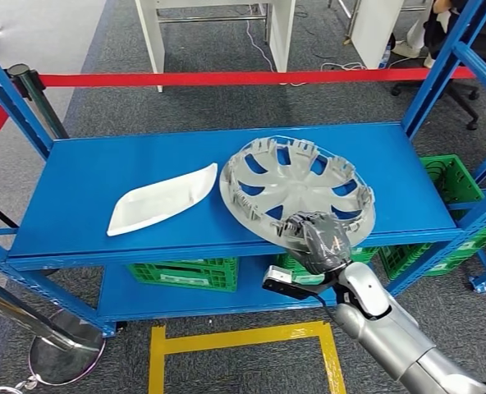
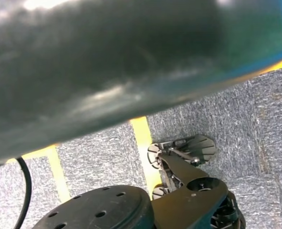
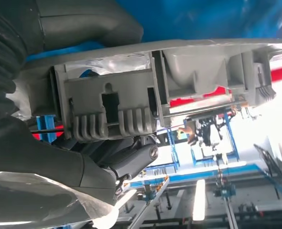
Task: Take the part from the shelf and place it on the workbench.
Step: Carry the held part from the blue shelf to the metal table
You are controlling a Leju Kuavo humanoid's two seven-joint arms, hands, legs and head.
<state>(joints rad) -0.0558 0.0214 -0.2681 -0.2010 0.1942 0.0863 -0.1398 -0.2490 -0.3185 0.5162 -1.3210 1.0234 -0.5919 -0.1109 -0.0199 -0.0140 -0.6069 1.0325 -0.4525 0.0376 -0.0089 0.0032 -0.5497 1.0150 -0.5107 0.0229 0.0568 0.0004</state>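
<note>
Nothing here can be read. The grey wheel cover (image 1: 296, 190) in the middle of the head view carries no legible mark, brand or number, nor does the white part (image 1: 161, 199) left of it. The blue shelf (image 1: 92, 180), the green crates (image 1: 185, 272) beneath it and the red barrier tape (image 1: 228, 79) across the top bear no lettering I can make out.

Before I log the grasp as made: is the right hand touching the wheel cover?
Touching. In the right wrist view the thumb lies on one face of the wheel cover and fingers on the other; the head view shows the right hand on its near rim.
</note>
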